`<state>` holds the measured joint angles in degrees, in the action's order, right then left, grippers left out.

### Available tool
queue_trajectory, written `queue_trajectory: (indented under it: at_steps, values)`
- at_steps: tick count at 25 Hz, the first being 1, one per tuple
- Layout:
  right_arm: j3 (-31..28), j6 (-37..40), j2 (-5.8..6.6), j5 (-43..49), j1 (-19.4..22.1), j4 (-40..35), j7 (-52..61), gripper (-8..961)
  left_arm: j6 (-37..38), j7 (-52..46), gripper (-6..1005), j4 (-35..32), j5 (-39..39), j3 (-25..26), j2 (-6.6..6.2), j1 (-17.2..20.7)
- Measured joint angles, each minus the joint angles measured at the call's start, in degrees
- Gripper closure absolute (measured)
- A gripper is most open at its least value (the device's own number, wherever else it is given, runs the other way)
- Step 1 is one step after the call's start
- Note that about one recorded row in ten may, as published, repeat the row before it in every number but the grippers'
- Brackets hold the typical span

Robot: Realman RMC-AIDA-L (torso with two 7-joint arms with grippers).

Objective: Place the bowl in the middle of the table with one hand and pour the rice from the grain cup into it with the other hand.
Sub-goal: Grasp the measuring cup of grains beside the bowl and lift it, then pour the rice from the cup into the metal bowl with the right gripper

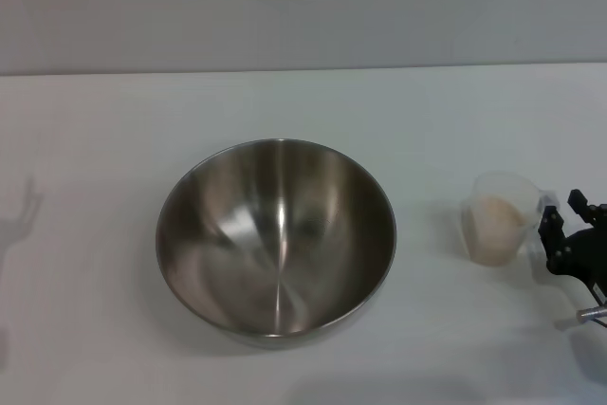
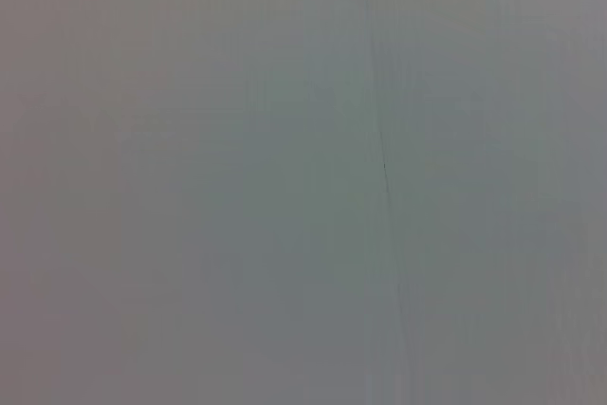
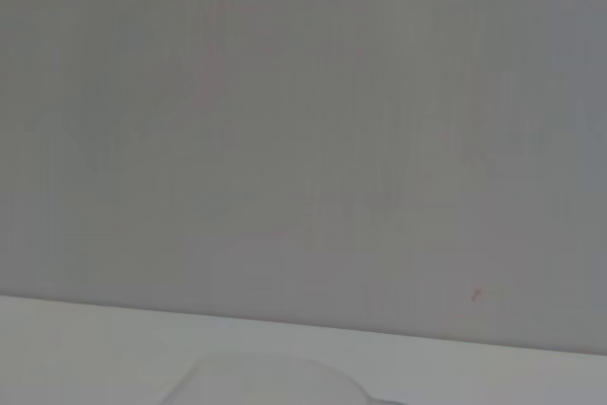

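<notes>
— Cup? Sits on the table (image 1: 95,139), grain cup (image 1: 498,218) holding rice (image 1: 495,223), right of the bowl (image 1: 275,237); touching the right gripper (image 1: 553,228) by its handle.
— Grip? Cannot tell; left gripper out of sight.

Head view: looks forward and down from above onto the white worktop (image 1: 95,187), taking in the bowl (image 1: 275,239) near the middle, the grain cup (image 1: 498,218) to the right and the right end effector (image 1: 560,239) at the right edge; a grey wall closes the far side.
Left wrist view: faces a plain grey surface with one thin dark line; nothing else shows.
Right wrist view: faces the grey wall, with a strip of worktop (image 3: 85,348) along one edge.
Shared: head and right wrist views both show the worktop's far edge against the wall.
</notes>
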<state>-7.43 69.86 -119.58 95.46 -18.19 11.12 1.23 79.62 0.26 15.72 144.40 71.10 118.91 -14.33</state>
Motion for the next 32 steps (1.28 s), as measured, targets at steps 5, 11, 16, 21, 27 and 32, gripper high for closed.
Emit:
queue_trajectory:
  at_steps: [5,11,16,21,27,32]
  values:
    - [0.1,0.0,-0.05,0.1,0.0,0.1,0.0,649,0.0,0.0,130,-0.1,0.0,0.0,0.00,0.0]
    - [-0.5,-0.1,-0.13,-0.2,0.0,0.0,0.0,816,-0.1,0.0,130,-0.5,0.0,0.0,0.00,-0.2]
    - [-1.9,0.4,-0.14,-0.3,0.4,0.0,0.0,915,-0.1,0.0,130,-0.9,0.0,0.0,0.00,-0.4]
    - [-2.2,7.2,-0.12,-0.3,1.9,0.4,0.0,943,-0.1,0.0,130,-0.9,0.0,0.0,0.00,-0.5]
    - [-1.6,17.8,0.19,0.2,3.3,0.8,0.0,943,-0.1,0.0,130,-0.9,0.0,0.0,0.00,-0.4]
    - [-0.9,22.9,0.31,1.1,1.1,0.4,0.0,943,-0.1,0.0,130,-0.9,0.0,0.0,0.00,-0.3]
